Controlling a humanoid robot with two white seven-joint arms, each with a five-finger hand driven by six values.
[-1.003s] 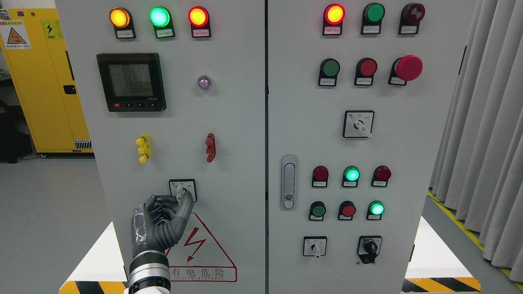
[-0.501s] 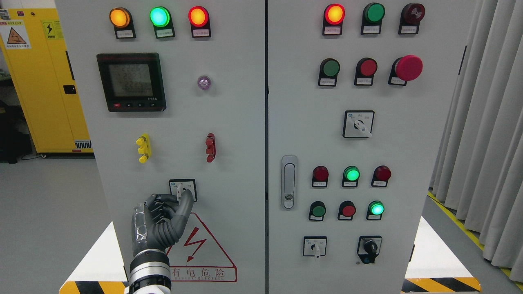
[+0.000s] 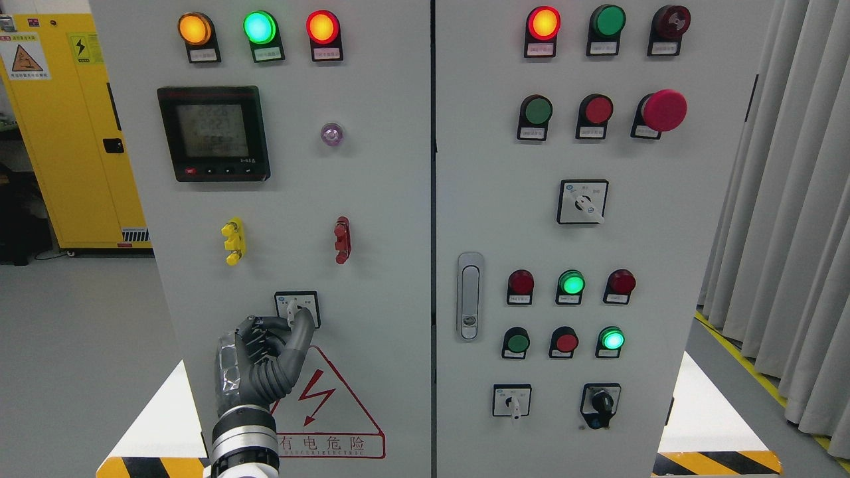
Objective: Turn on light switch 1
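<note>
Left hand (image 3: pixel 262 362), rising from the lower edge just left of the warning triangle (image 3: pixel 319 405), palm facing right. Fingers (image 3: pixel 302 332) curled, thumb and forefinger pinching the white lever of the switch (image 3: pixel 297 308), which sits directly above the triangle and below the yellow (image 3: pixel 233 240) and red (image 3: pixel 342 239) handles. The lever's long axis runs roughly vertical (tip hidden by the fingers), so the coming move is probably a twist about it. Right hand absent from view.

"有电危险" on warning sign (image 3: pixel 329 405)
</note>
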